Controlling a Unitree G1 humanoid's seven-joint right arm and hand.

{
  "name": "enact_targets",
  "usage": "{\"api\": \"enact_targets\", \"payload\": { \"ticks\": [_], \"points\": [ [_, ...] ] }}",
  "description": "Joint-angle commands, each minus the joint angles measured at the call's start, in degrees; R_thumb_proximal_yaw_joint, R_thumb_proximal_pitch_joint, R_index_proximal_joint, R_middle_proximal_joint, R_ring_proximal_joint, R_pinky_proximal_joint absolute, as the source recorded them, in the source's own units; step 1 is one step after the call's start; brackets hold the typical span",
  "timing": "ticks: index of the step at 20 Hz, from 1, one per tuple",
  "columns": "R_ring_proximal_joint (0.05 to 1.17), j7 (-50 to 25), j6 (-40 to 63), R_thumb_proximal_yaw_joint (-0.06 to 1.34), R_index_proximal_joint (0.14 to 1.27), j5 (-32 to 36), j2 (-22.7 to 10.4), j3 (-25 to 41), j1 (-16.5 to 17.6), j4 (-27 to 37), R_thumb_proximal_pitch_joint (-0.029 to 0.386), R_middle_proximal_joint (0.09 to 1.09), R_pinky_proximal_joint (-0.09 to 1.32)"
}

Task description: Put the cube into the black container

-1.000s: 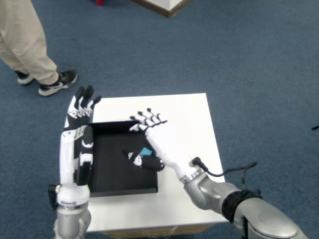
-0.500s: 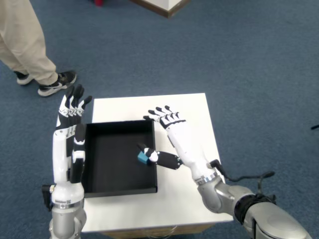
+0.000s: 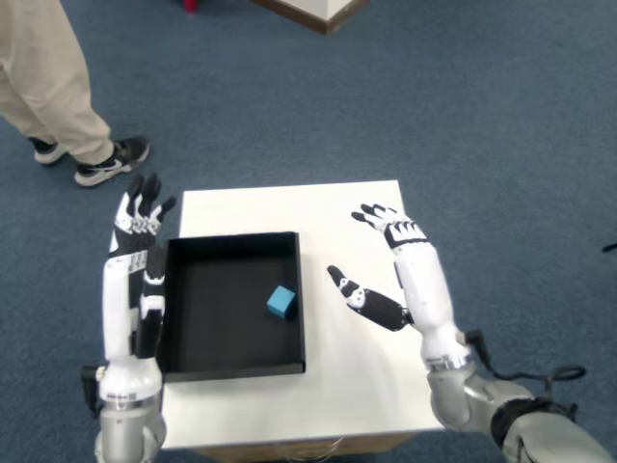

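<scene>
A small blue cube [image 3: 281,302] lies inside the black container [image 3: 231,364], near its right wall. The container sits on the left half of a white table [image 3: 349,207]. My right hand [image 3: 403,273] hovers over the table to the right of the container, fingers spread and thumb stretched toward the container, holding nothing. A gap of bare table separates it from the container's right wall.
The left hand [image 3: 138,253] stands upright with fingers apart along the container's left wall. A person's legs and black shoes [image 3: 113,160] are on the blue carpet beyond the table's far left corner. A wooden furniture corner [image 3: 318,10] shows at the top.
My right hand let go of the cube, which now rests in the container, and the hand moved right, away from the container and over the table.
</scene>
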State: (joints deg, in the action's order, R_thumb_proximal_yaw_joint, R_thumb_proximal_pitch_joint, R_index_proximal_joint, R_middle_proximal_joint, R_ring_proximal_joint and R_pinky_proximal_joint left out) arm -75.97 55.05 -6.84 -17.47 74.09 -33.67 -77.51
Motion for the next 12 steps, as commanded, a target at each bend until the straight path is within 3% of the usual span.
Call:
{"api": "enact_targets", "payload": {
  "ticks": [1,4,6,7,9,12],
  "points": [
    [0.28,-2.9,4.6,0.65,0.36,3.0,-1.6,-2.0,-1.1,-0.7,0.039,0.29,0.25],
    [0.28,-2.2,8.2,0.64,0.33,5.1,-2.4,-3.6,0.8,-1.3,0.044,0.29,0.25],
    [0.28,-0.4,10.5,0.45,0.29,7.2,-2.5,-5.0,2.0,-1.7,0.095,0.28,0.24],
    [0.28,0.2,11.6,0.37,0.28,8.0,-2.5,-5.5,2.3,-1.8,0.143,0.27,0.23],
    [0.28,0.9,13.4,0.34,0.28,8.6,-3.1,-6.0,2.7,-2.1,0.229,0.27,0.21],
    [0.28,1.9,14.9,0.33,0.28,9.7,-3.6,-6.8,3.3,-2.7,0.254,0.27,0.21]
  ]
}}
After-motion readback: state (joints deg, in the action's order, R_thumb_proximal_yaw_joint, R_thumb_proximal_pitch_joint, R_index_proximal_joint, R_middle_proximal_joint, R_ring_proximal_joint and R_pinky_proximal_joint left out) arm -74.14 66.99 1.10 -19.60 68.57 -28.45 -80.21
